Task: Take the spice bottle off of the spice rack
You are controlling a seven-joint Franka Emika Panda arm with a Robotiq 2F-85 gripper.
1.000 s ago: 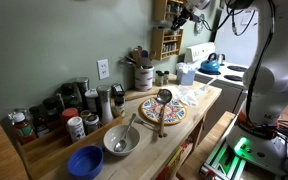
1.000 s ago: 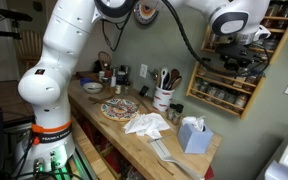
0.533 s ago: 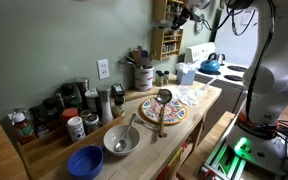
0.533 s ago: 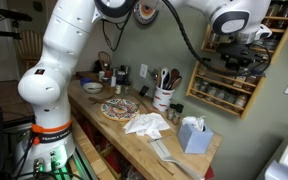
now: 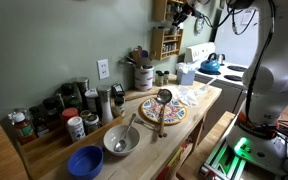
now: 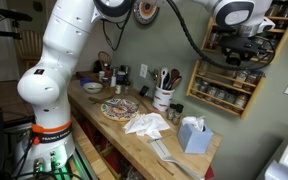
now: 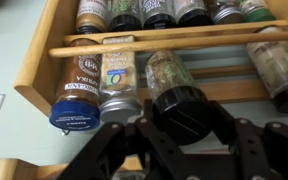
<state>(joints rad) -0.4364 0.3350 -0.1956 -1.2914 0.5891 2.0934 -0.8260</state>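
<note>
The spice rack is a light wooden wall rack with rows of small jars, seen in both exterior views (image 5: 166,42) (image 6: 227,92) and close up in the wrist view (image 7: 164,42). My gripper (image 7: 184,122) is up at the rack in both exterior views (image 5: 181,17) (image 6: 240,45). In the wrist view its two black fingers sit on either side of a black-capped spice bottle (image 7: 171,78) with green herbs inside, touching the cap on both sides. A blue-capped jar (image 7: 76,105) and a silver-capped jar (image 7: 119,95) lie just beside it.
On the wooden counter stand a white utensil crock (image 5: 142,75) (image 6: 164,98), a patterned plate (image 5: 162,112) (image 6: 119,108), a white bowl (image 5: 121,140), a blue bowl (image 5: 85,160), a cluster of dark bottles (image 5: 64,108) and a tissue box (image 6: 193,133). A blue kettle (image 5: 210,64) sits on the stove.
My gripper has risen a little along the rack in both exterior views. Nothing on the counter has moved.
</note>
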